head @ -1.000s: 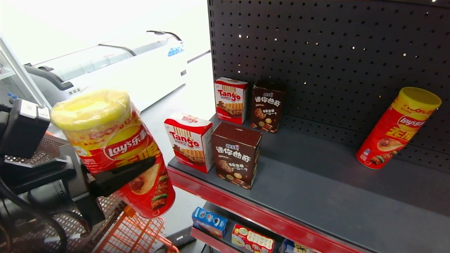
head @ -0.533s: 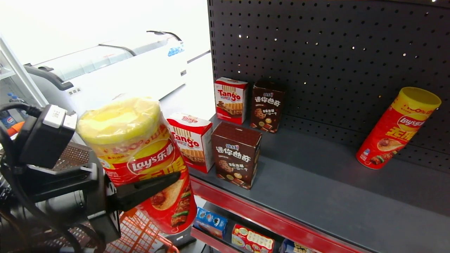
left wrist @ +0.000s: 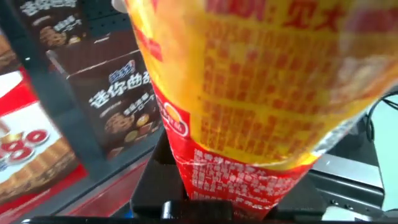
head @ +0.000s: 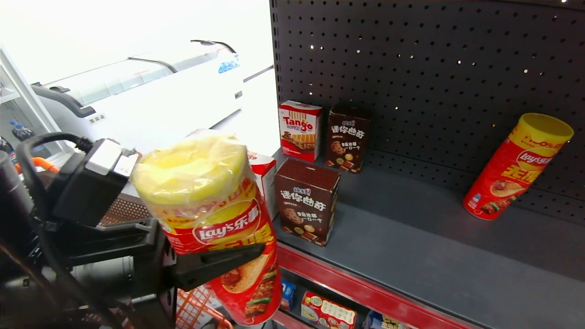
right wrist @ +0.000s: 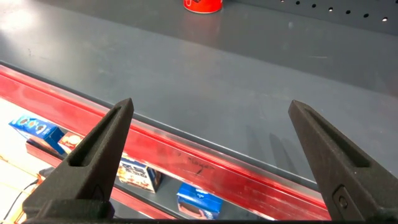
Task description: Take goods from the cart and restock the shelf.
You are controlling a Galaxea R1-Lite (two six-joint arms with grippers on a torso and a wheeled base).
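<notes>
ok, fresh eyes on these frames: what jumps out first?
The big red chip can with a yellow lid, clamped in the left gripper just off the front left edge of the shelf. Next, a matching can by the pegboard at the right, with snack boxes grouped at the left.

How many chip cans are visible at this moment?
2. One chip can is gripped by the left claw, before the shelf's front edge. A second chip can stands far right on the shelf, near the pegboard. Others may be hidden.

The chip can [head: 211,208] partly hides 1 wafer box [head: 267,178].
</notes>
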